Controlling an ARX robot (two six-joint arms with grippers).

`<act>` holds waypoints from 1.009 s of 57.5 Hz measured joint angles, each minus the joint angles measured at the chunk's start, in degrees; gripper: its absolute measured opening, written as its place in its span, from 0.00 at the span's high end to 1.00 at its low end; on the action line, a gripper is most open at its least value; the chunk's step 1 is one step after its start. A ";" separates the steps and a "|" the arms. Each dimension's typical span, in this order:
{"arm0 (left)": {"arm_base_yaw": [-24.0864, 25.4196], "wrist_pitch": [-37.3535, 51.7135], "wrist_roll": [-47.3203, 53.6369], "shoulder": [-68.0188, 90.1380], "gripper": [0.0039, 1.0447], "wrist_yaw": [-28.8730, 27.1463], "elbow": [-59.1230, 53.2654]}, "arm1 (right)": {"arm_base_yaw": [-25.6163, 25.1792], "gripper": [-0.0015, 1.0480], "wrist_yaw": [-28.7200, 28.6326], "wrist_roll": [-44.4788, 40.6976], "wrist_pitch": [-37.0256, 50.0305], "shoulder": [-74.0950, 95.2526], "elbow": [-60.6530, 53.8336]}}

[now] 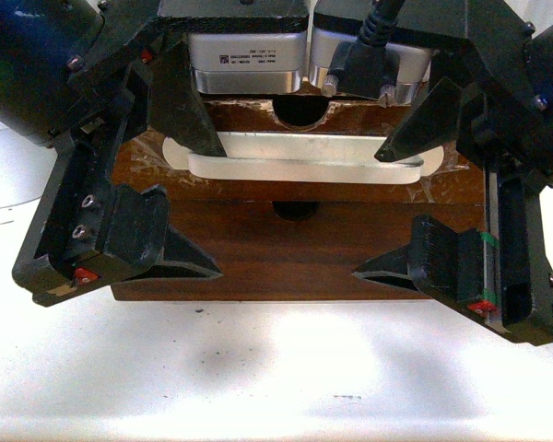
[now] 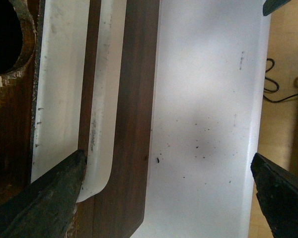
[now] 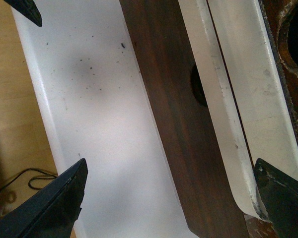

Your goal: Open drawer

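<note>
Left tool [image 1: 189, 193] and right tool [image 1: 373, 212] wide open, empty, flanking long white handle [image 1: 304, 166] on dark brown wooden drawer [image 1: 286, 191], centre of white tabletop [image 1: 276, 368]. Looks like pre-pull; next, fingertips hooked behind handle, pulling straight out.

You're looking at a white tabletop [image 1: 286, 368], glossy with soft patches of reflected light and peppered with small dark specks. Past its edge you can see a pale wooden floor [image 2: 285, 49], where a black cable [image 2: 272, 88] lies looped.
</note>
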 joint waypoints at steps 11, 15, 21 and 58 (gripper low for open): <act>-0.42 -1.70 1.18 -0.76 0.06 -0.07 -0.31 | 0.00 0.09 -0.35 -1.92 -1.81 -0.94 -0.37; -0.42 -1.81 1.42 -0.76 0.06 -0.09 -0.31 | 0.00 0.09 -0.20 -2.27 -1.81 -0.94 -0.35; -0.42 -2.10 1.81 -0.83 0.06 0.00 -0.31 | 0.02 0.09 -0.15 -2.34 -1.81 -0.92 -0.35; -1.09 -7.10 5.29 -2.10 0.06 -0.28 -1.36 | 0.70 0.09 -0.96 -2.75 -4.39 -0.11 -0.39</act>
